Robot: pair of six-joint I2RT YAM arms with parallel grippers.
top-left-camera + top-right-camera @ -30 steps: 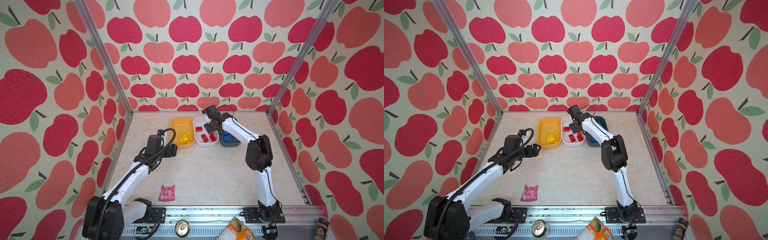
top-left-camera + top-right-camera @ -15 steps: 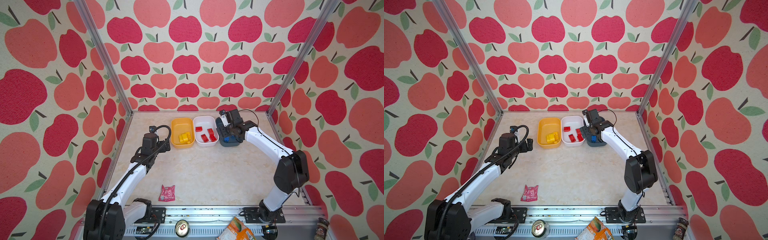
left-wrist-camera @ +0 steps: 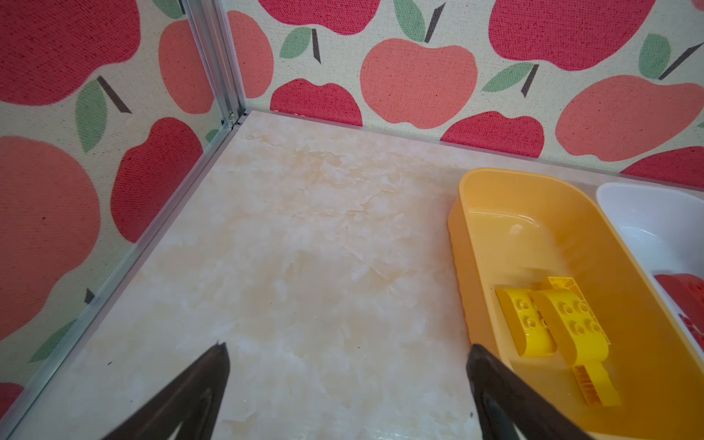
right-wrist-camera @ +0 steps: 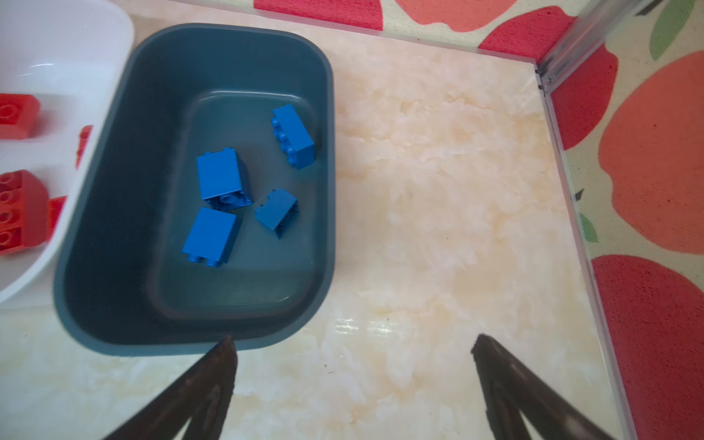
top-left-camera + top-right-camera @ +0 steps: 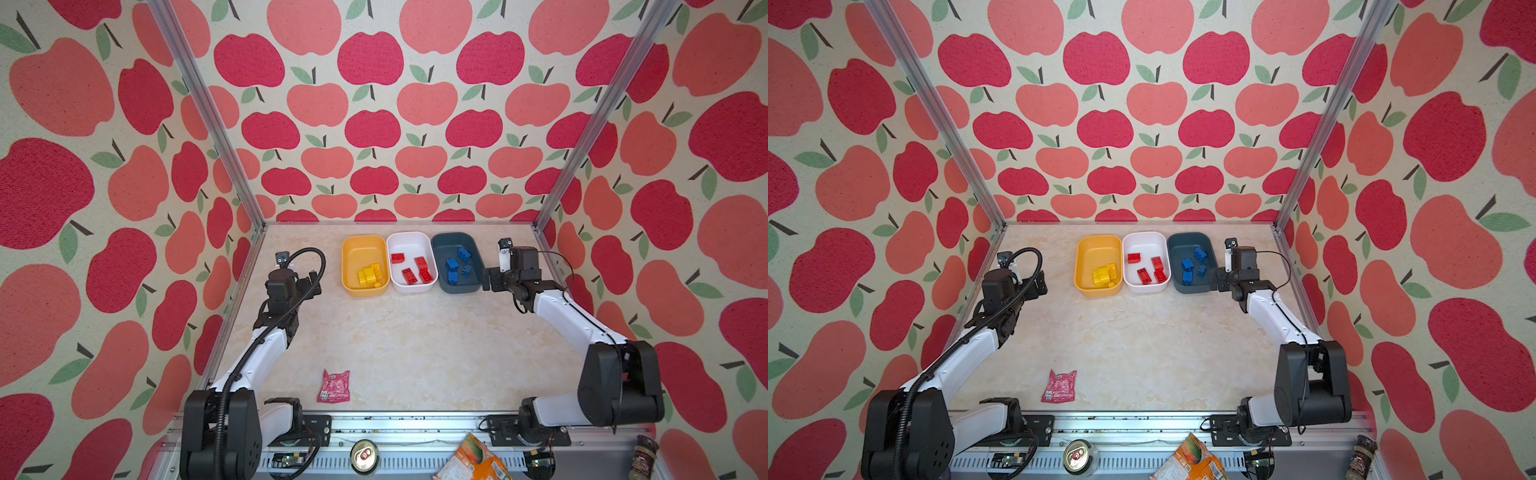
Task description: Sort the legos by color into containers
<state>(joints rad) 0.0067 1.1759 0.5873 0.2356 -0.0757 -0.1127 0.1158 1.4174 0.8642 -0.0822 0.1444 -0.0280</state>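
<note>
Three containers stand in a row at the back in both top views. The yellow one (image 5: 363,250) holds yellow legos (image 5: 370,275). The white one (image 5: 409,244) holds red legos (image 5: 420,266). The dark blue-grey one (image 5: 451,242) holds blue legos (image 5: 453,266). My left gripper (image 5: 312,284) hangs open and empty left of the yellow container (image 3: 506,228), over bare table (image 3: 346,354). My right gripper (image 5: 490,282) is open and empty just right of the blue-grey container (image 4: 152,152), one fingertip (image 4: 224,354) near its rim. Several blue legos (image 4: 221,179) lie inside.
A pink-red foil packet (image 5: 334,386) lies on the table near the front, left of centre. On the front rail sit a can (image 5: 364,456), an orange snack bag (image 5: 469,461) and a small jar (image 5: 642,455). Apple-print walls with metal posts close in three sides.
My right arm swung from over the white container, past the blue-grey one, to its right side, and its jaws opened wide. My left arm drew back leftward from the yellow container.
</note>
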